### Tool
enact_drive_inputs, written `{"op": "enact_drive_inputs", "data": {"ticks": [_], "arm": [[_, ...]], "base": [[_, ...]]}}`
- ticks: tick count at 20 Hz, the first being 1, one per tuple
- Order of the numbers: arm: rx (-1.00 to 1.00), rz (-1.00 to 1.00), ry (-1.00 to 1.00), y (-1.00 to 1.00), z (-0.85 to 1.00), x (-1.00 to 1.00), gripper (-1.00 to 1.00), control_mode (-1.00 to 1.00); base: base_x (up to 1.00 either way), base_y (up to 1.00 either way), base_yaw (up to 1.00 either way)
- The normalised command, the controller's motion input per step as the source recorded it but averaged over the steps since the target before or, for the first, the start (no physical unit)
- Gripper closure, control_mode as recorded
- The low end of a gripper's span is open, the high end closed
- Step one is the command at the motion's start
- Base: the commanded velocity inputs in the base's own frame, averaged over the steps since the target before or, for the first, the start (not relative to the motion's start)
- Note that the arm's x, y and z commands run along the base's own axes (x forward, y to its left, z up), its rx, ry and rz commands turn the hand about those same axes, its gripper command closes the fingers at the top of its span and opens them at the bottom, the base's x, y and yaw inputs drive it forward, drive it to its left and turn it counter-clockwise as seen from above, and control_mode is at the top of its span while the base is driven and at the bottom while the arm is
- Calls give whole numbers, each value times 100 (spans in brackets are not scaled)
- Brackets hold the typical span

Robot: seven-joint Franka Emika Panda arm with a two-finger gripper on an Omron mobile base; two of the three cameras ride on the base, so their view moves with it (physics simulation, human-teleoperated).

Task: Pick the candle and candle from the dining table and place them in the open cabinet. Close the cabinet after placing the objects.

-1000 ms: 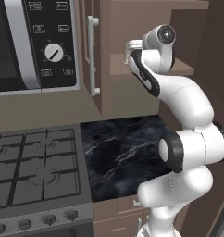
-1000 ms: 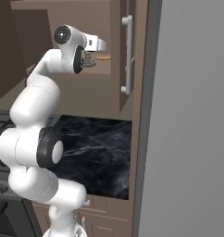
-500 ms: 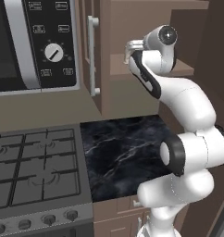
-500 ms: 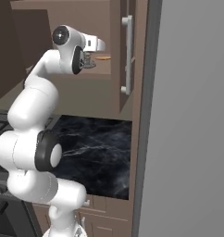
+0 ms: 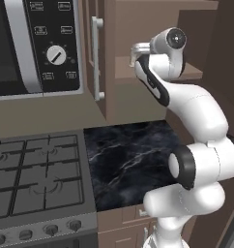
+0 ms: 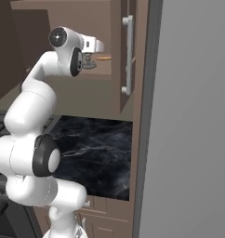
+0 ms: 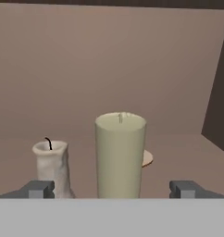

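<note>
the gripper (image 7: pixel 112 190) is seen spread wide inside the open cabinet (image 5: pixel 153 72), its two finger tips (image 7: pixel 39 189) standing well apart on either side of a smooth cream candle (image 7: pixel 120 155), which is not gripped. the candle stands upright on the cabinet shelf (image 7: pixel 178 152), between the tips and close in front of the hand. just beside it, to the left in the hand view, a second, shorter candle (image 7: pixel 51 165) with a rough white body and a black wick is also set upright on the shelf. a thin round tan thing (image 7: pixel 147 158) is partly hidden behind the larger candle; what it is cannot be told.

both candles being on the shelf, the placing step is judged done. a straight withdrawal from the shelf without brushing either candle is called for next, then a push on the door (image 6: pixel 128 56) to shut it.

the arm (image 5: pixel 186 106) is raised high from the base, its wrist turned level into the cabinet, above the black tabletop (image 5: pixel 131 155).
</note>
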Motion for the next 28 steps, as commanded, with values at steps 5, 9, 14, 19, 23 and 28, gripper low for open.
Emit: {"op": "enact_drive_inputs", "data": {"ticks": [5,9,14,19,23,28], "arm": [[0,0,0,0,0,-34,-100,-100],[0,0,-4,0,0,-45,-100,-100],[0,0,-4,0,1,-47,-100,-100],[0,0,0,0,4,-56,-100,-100],[0,0,0,3,8,-64,-100,-100],[-1,0,0,20,11,-60,-100,-100]], "base": [[0,0,0],[0,0,0],[0,0,0],[0,0,0],[0,0,0],[0,0,0]]}}
